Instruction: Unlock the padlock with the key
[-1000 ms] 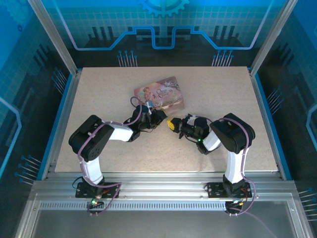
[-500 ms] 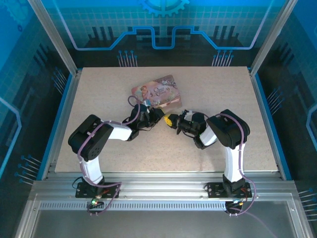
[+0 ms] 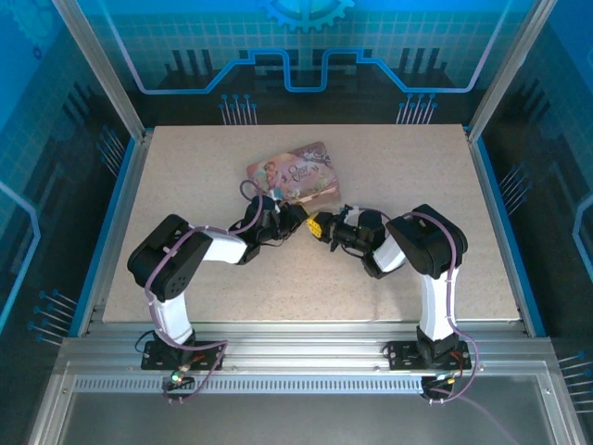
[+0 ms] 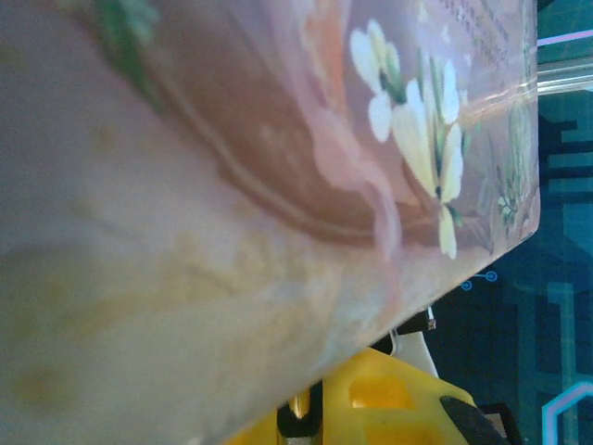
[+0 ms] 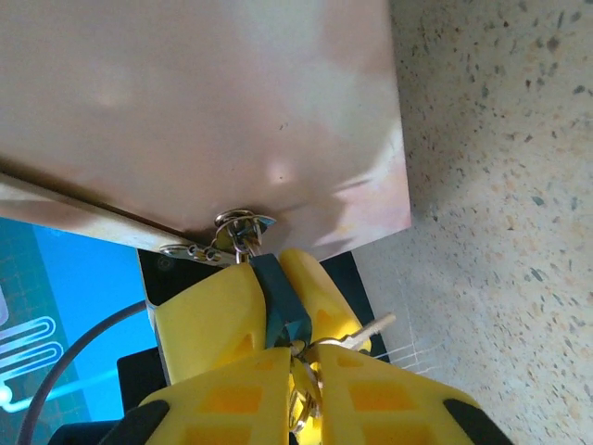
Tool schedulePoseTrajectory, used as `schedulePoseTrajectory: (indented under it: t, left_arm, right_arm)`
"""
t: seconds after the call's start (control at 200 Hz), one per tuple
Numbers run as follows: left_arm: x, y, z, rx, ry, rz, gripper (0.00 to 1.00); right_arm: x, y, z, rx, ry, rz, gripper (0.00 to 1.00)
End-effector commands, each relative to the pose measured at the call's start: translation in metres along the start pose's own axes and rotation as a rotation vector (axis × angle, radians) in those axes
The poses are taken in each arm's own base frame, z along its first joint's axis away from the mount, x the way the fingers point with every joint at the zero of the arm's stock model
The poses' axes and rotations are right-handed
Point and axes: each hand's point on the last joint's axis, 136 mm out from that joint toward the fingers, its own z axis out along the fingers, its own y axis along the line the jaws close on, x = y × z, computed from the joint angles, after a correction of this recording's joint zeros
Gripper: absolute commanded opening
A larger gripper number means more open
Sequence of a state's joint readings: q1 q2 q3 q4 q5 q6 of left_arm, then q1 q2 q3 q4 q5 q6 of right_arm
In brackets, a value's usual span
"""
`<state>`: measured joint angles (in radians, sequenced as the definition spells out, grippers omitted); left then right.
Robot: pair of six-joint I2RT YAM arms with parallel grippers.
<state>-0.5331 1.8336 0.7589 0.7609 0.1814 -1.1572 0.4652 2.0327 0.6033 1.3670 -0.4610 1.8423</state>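
The padlock (image 5: pixel 283 306), a small teal block, hung just below a metal ring (image 5: pixel 243 225) at the near edge of the pink tin (image 3: pixel 295 171). It sat squeezed between the two yellow fingertips of the left gripper (image 3: pixel 287 216). The right gripper (image 5: pixel 301 380) pointed at the tin from the other side, its tips just beneath the padlock. The key (image 5: pixel 369 328), a thin pale sliver, stuck out sideways from beside those tips, on the side away from the ring.

The tin lay flat on a speckled beige table (image 3: pixel 417 185), a little back from the table's middle. Aluminium posts framed the table, and blue-lit walls with a circuit pattern stood behind the tin.

The left gripper was clenched on the padlock, fingers pressed to both its flanks. The right gripper's yellow pads stood close together with a narrow slot between them and bits of bright metal in the slot. Whether they gripped the key or merely touched it could not be told.
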Motion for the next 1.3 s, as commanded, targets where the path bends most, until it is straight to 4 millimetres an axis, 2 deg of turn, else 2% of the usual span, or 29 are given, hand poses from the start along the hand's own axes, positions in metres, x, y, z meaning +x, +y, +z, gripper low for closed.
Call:
schedulePoseTrajectory:
  t: [0.0,0.14,0.37,0.515,0.71,0.841,0.946,1.116,1.296]
  left_arm:
    - [0.047,-0.032,-0.011,0.113,0.200,0.036,0.03]
    - [0.036,-0.025,-0.015,0.077,0.176,0.042,0.03]
    - [0.033,-0.030,-0.016,0.065,0.176,0.047,0.04]
    - [0.033,-0.030,-0.015,0.049,0.188,0.046,0.04]
    - [0.034,-0.029,-0.017,0.024,0.194,0.060,0.04]
    - [0.034,-0.033,-0.017,0.033,0.199,0.055,0.05]
    - [0.034,-0.034,-0.018,0.035,0.203,0.054,0.06]
    - [0.036,-0.037,-0.020,0.040,0.210,0.054,0.06]
    - [0.036,-0.039,-0.021,0.042,0.215,0.055,0.07]
  right_arm:
    - [-0.011,0.011,-0.005,-0.011,-0.049,-0.057,0.21]
    - [-0.011,-0.006,-0.027,0.045,-0.050,-0.073,0.24]
    - [-0.001,-0.027,-0.060,0.174,-0.008,-0.147,0.27]
    - [0.008,-0.031,-0.071,0.290,0.025,-0.243,0.27]
    - [0.018,-0.021,-0.093,0.490,0.026,-0.478,0.26]
    - [0.027,-0.013,-0.096,0.586,0.055,-0.648,0.26]
    - [0.031,-0.014,-0.098,0.671,0.066,-0.760,0.30]
    - [0.037,-0.010,-0.090,0.704,0.092,-0.885,0.36]
    - [0.042,-0.003,-0.077,0.689,0.108,-0.990,0.38]
